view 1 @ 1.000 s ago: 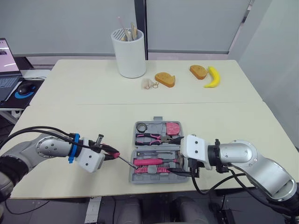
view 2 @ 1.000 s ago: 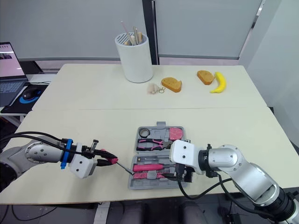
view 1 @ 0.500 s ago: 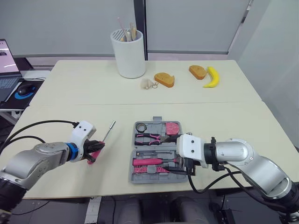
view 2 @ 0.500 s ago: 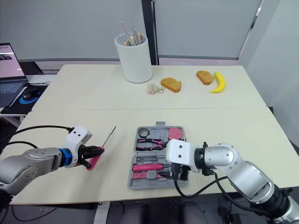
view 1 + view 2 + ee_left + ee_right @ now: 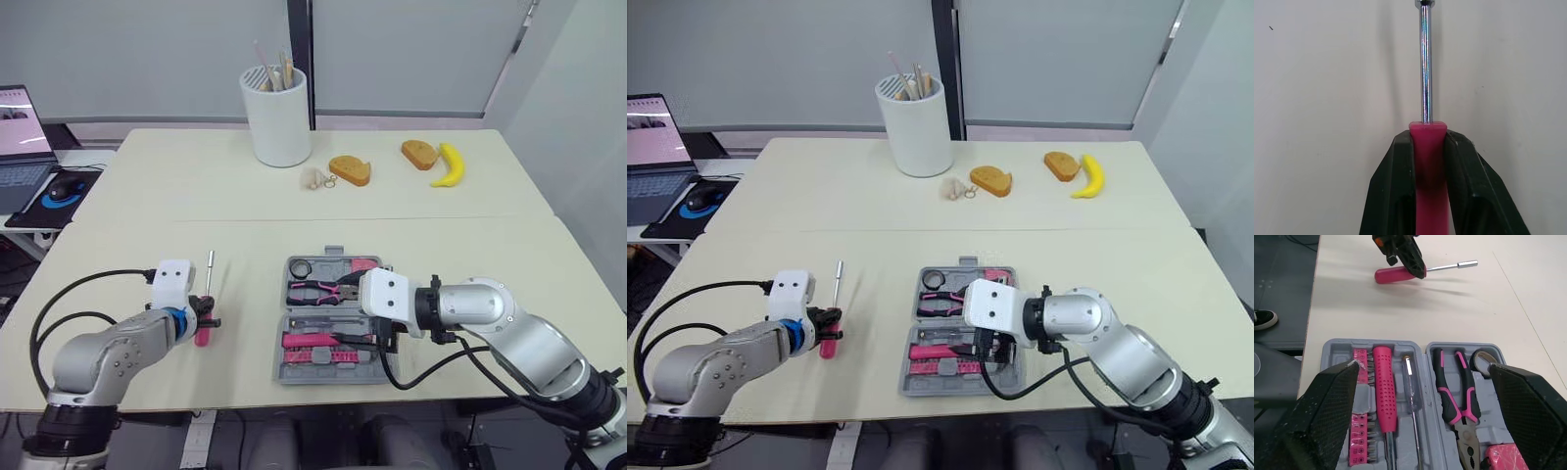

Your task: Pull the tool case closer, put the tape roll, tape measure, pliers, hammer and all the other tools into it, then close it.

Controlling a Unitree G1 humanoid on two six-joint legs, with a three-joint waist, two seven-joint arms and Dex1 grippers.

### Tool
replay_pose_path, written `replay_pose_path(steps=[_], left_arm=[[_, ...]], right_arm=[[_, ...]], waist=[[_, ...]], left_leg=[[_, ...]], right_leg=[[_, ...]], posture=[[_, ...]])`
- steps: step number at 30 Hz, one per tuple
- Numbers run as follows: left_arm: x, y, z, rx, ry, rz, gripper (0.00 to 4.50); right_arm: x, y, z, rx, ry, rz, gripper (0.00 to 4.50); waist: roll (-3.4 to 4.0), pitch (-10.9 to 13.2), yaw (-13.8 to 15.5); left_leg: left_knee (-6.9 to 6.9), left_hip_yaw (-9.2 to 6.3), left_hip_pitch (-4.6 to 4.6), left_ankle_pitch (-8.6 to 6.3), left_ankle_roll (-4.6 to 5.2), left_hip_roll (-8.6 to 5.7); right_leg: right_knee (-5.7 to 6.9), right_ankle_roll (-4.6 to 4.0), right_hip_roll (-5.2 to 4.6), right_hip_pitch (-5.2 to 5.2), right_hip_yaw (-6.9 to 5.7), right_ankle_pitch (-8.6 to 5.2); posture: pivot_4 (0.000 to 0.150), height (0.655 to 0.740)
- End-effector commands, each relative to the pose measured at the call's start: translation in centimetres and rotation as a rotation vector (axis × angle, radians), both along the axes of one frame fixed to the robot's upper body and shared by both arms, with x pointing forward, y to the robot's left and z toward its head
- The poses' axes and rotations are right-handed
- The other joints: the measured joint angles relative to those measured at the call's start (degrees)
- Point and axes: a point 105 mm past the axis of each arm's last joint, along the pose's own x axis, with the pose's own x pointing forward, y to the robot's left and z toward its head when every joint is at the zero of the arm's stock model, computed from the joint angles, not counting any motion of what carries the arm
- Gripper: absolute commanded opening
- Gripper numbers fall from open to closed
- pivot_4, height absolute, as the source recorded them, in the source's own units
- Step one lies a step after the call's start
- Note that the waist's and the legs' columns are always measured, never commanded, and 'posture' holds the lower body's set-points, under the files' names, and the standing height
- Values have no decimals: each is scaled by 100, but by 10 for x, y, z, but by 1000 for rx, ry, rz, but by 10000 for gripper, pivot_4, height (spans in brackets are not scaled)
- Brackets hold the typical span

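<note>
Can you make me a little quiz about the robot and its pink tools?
1. Pick one. What is the left gripper squeezing?
A. a sponge
B. the pink-handled screwdriver
C. a cup

2. True or false: the pliers already lie inside the tool case.

3. Fill in the word: above the case, the right gripper has its two fingers wide ____.

Key: 1 is B. 2 is true. 3 is open.
</note>
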Motion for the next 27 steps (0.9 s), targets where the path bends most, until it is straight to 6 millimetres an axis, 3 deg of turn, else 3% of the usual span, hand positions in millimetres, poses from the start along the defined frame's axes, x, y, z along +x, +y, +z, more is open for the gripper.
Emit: replay_pose_path(steps=[1,7,13,19,27], left_arm=[[-9,0,-27,17,78,-15,4476],[-10,1,-32,49,82,-83,4476],[-8,8,-15,41,31,-78,24027],[-11,12,18,57,-58,-121,43847],[-34,11,30,-68,-214,-174,44878]], right_arm=[[-2,3,9,8,-36,32,45000],[-3,2,9,1,-31,38,45000],[-4,2,9,6,-25,36,45000],[-5,2,9,12,-22,32,45000],[-6,5,8,27,-19,35,45000]], waist=[[26,-15,1],[74,-43,0],[38,-32,-10],[6,-14,-9],[-2,-8,-15]], left_leg=[[-1,0,4,0,0,-1],[-9,2,27,0,0,-2],[-8,-8,9,-1,-1,9],[-9,-9,-10,-2,-2,10],[-17,-6,-11,-3,-4,14]], right_leg=[[-1,0,0,4,0,0],[-4,-8,3,23,1,-6],[-8,-11,6,11,-8,-8],[-12,-12,4,-6,-7,-7],[-24,-14,0,-10,-5,-8]], posture=[[1500,7400],[1500,7400],[1500,7400],[1500,7400],[1500,7400]])
